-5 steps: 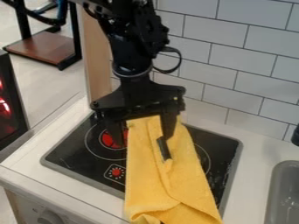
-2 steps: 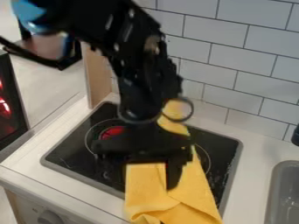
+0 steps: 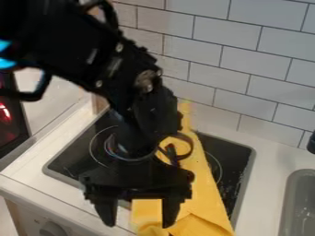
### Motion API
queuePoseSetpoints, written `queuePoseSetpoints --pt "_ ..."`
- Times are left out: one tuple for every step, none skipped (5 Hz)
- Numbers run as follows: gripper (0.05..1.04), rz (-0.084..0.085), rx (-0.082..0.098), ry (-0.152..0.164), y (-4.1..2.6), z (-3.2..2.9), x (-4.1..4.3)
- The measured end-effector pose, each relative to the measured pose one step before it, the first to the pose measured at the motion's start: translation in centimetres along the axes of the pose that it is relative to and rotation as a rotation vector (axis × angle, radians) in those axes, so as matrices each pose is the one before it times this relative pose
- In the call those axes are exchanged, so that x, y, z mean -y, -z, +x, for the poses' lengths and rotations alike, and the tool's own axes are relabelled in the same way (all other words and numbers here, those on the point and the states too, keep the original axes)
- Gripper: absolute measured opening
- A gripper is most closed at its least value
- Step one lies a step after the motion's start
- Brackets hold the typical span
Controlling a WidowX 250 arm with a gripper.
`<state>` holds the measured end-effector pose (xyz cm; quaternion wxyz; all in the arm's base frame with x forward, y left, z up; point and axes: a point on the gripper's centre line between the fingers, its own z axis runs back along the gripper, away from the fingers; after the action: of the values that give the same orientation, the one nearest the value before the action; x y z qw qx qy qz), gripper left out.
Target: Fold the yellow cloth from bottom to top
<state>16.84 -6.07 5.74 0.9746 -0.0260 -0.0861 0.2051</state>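
1. The yellow cloth (image 3: pixel 205 201) lies lengthwise over the right part of the stove (image 3: pixel 71 154), narrow at the top and wider towards the front of the counter (image 3: pixel 272 159), with a crease across its lower part.
2. Over that lower part is the gripper (image 3: pixel 138 225), its fingers apart with nothing clamped between them. One finger is left of the cloth in the view, the other in front of it; whether either touches, I cannot tell.
3. The grip could miss: with one finger off to the side, closing may catch only the left edge, or air if too high.
4. Pressing too low could jam a finger on the counter.
5. Pinching only the top layer at the crease could lift a flap and leave the bottom behind.
6. An off-centre pull could twist the fold or drag the whole cloth.
7. No brand, label or writing is legible.
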Motion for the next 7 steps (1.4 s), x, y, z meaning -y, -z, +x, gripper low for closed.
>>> queuePoseSetpoints --pt "0.999 0.0307 -0.0145 0.0424 1.077 -0.926 0.829" --pt "0.999 0.0196 -0.0035 0.0010 0.925 -0.274 0.312" --pt "0.999 0.0170 -0.0262 -0.0107 1.111 -0.232 0.117" --pt "0.945 0.0003 0.0165 0.0233 0.083 -0.185 0.499" --pt "0.638 -0.0032 0.0097 -0.0101 -0.024 0.174 0.073" --pt "0.340 -0.0057 -0.0038 -0.0088 -0.046 -0.019 0.136" --pt "0.134 -0.0039 -0.0046 -0.0010 -0.016 0.009 0.037"
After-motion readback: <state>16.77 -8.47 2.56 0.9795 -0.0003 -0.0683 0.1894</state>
